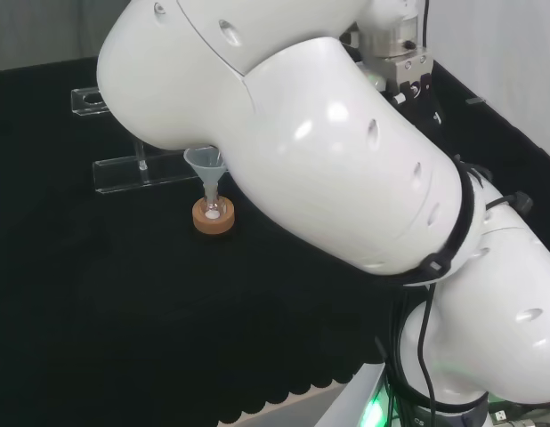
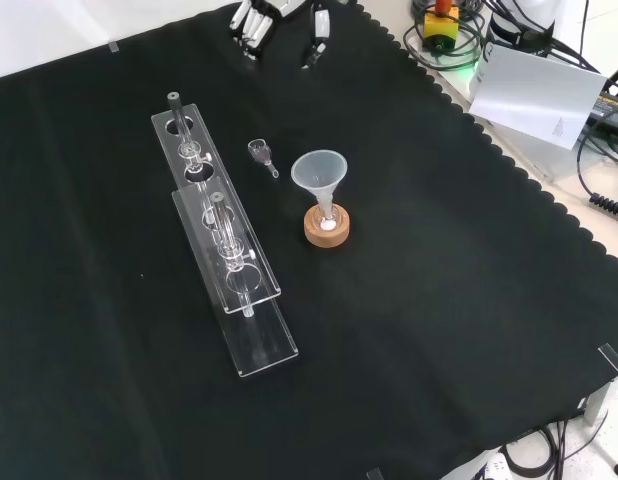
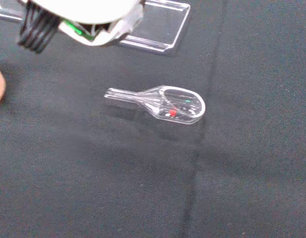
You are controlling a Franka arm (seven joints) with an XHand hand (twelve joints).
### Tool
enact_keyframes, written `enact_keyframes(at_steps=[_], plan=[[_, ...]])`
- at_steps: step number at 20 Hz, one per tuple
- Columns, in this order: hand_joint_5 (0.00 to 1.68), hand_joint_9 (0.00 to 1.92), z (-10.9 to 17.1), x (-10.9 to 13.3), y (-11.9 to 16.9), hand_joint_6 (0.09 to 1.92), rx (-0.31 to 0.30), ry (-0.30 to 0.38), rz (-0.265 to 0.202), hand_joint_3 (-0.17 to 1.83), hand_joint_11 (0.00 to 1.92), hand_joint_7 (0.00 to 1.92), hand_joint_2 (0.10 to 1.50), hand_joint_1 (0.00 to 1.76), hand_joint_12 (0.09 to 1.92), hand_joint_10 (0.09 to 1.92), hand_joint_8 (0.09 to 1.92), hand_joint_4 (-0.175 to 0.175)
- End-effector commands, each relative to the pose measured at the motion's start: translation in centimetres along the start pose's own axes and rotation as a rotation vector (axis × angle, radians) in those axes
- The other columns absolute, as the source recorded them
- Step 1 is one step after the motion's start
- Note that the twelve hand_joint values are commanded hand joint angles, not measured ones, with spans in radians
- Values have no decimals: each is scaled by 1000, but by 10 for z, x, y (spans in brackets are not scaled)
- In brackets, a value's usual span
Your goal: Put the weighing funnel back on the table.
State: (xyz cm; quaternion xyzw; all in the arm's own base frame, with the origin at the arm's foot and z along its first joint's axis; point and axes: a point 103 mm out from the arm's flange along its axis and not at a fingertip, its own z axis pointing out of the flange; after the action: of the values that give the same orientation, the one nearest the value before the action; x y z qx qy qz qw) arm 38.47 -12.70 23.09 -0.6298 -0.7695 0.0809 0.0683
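In the front view, the funnel (image 2: pixel 320 170) stands in a small flask (image 2: pixel 329 218) on a cork ring (image 2: pixel 327 235), the weighing funnel (image 2: pixel 261 152) lies free on the black cloth (image 2: pixel 439 300) just beyond, to the left, and farther off the hand (image 2: pixel 252 24) hangs with relaxed fingers, holding nothing.

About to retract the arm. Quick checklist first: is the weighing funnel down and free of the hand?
1. Small clear scoop-shaped weighing funnel lies on the black cloth: ok.
2. Robot hand apart from it, holding nothing: ok.
3. Weighing funnel clear of the clear plastic rack: ok.
4. Big cone-shaped funnel upright in its small flask on the cork ring: ok.
5. Weighing funnel empty: cannot tell.
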Motion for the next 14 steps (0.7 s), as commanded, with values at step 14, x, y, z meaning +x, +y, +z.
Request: enact_keyframes(at_steps=[14], plan=[[403, 621, -46, 86, -57, 418, -11, 64, -41, 681, 315, 534, 567, 850, 1387, 613, 748, -44]])
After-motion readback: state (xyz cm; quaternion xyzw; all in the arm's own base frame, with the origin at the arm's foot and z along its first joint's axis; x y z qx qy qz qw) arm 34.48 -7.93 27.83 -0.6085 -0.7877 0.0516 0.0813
